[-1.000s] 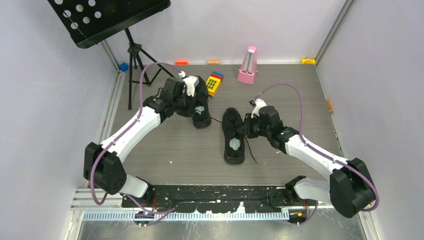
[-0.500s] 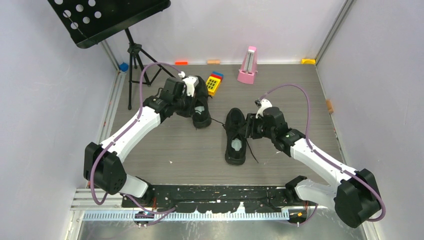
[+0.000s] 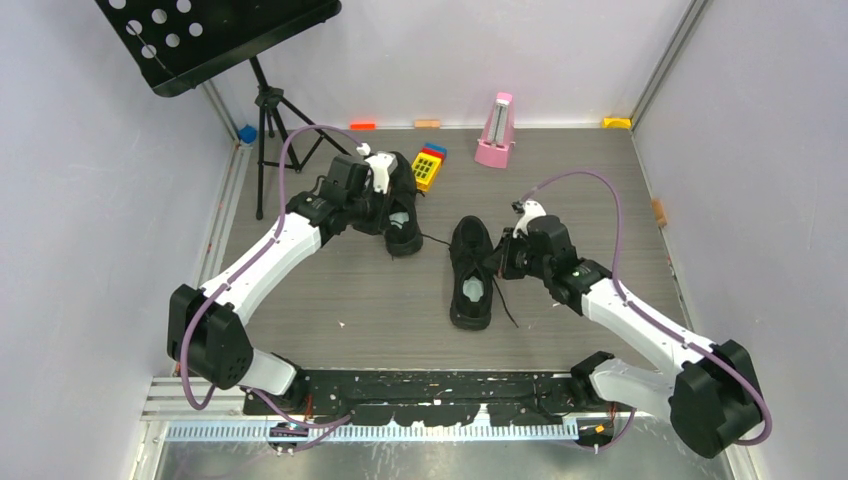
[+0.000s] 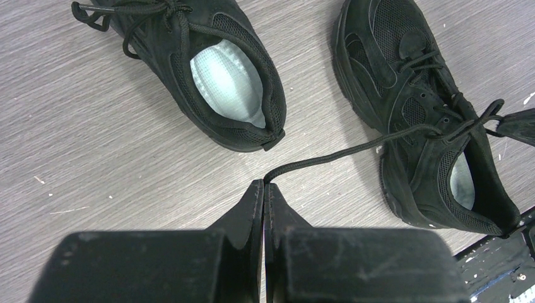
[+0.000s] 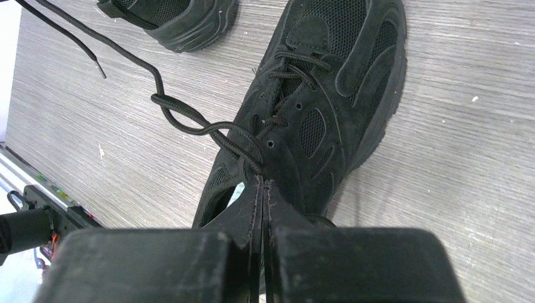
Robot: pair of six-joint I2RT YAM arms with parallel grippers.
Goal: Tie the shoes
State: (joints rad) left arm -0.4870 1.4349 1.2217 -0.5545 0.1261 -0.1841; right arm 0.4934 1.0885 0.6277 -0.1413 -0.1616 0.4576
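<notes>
Both shoes sat sole-down on the grey table, near each other but apart, mid-frame in the overhead view.

- Far shoe: upper centre-left, its front covered by the left arm's wrist. The opening held a pale insole patch. Its own laces were bunched at the top left of the left wrist view.
- Near shoe: centre of frame, just left of the right wrist. A pale insole showed inside the opening.

Left gripper: clenched, tips pinching the lace tail, which ran across bare table up and right to the near shoe's eyelets.

Right gripper: clenched on the crossed laces above the near shoe's tongue. A loose strand trailed toward the upper left of the right wrist view.

Surroundings, overhead view:
- a black music stand on its tripod, upper left
- a pink metronome, top centre
- a yellow toy with coloured keys, just beside the far shoe
- an orange block at the back wall
</notes>
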